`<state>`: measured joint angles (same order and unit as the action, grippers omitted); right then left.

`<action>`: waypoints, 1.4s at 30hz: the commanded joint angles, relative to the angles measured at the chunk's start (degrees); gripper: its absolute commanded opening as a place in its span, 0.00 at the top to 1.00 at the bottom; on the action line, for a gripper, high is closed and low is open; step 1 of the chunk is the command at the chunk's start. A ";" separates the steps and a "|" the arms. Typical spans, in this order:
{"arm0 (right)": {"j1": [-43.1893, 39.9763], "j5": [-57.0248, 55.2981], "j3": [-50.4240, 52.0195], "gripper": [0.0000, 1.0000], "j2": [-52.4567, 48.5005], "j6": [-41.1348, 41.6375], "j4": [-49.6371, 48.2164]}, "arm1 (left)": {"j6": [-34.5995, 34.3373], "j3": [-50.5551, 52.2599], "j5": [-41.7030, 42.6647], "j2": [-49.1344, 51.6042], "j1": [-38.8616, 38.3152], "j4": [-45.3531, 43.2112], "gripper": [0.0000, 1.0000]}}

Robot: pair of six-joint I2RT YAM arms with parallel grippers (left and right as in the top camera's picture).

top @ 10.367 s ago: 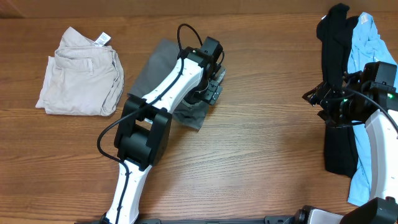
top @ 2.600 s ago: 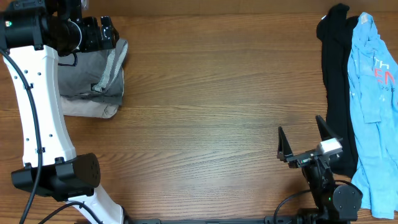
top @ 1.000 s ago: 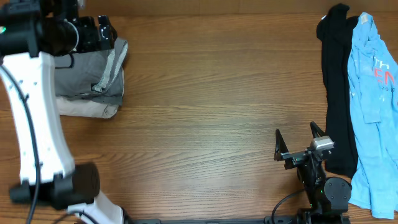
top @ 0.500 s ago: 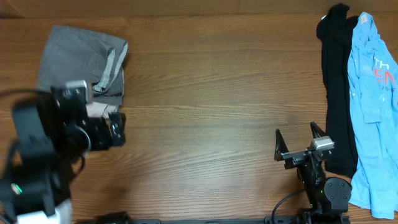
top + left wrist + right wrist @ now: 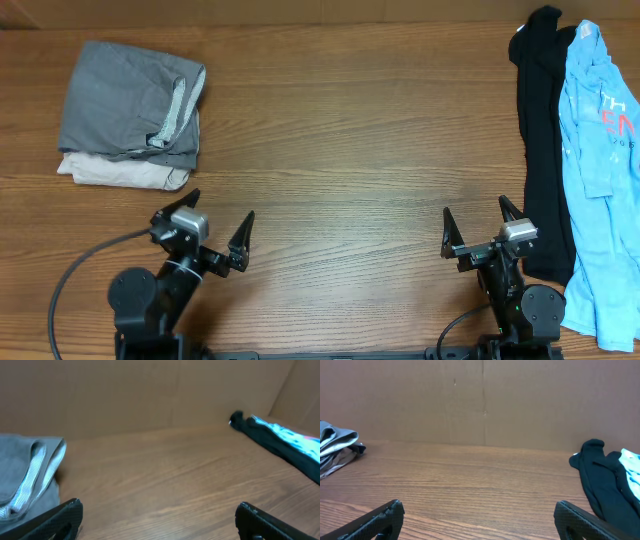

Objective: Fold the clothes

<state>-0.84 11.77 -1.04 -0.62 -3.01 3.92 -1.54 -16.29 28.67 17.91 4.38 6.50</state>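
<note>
The clothes lie folded at the far left of the table: a mid-grey garment with a paler waistband lining, resting on top of a folded beige garment. The left wrist view shows the clothes at its left edge. My left gripper is raised at the near left, open and empty, well short of the stack. At the near right my right gripper also stands open with only bare wood between its fingers. In the right wrist view the clothes show far off to the left.
A black garment and a light-blue printed shirt lie stretched along the table's right edge, close beside my right gripper. A brown wall backs the wooden table.
My left arm has pulled back from over the stack at the far left to the near edge. The grey garment now lies folded on the beige one. The right arm has also moved.
</note>
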 commanded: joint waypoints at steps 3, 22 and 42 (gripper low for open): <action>-0.31 -0.17 0.59 0.00 0.46 0.26 -0.35 | -0.20 10.05 -5.16 -5.75 -1.20 -13.03 0.00; -0.31 -0.17 0.59 0.00 0.46 0.26 -0.35 | -0.39 16.02 -10.21 -17.73 -3.45 -3.74 0.00; -0.31 -0.17 0.59 0.00 0.46 0.26 -0.35 | -0.39 16.02 -10.25 -17.66 -3.45 -3.74 0.00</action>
<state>-0.82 11.77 -1.04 -0.62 -3.01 3.92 -1.56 -0.47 19.03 0.86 1.19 2.79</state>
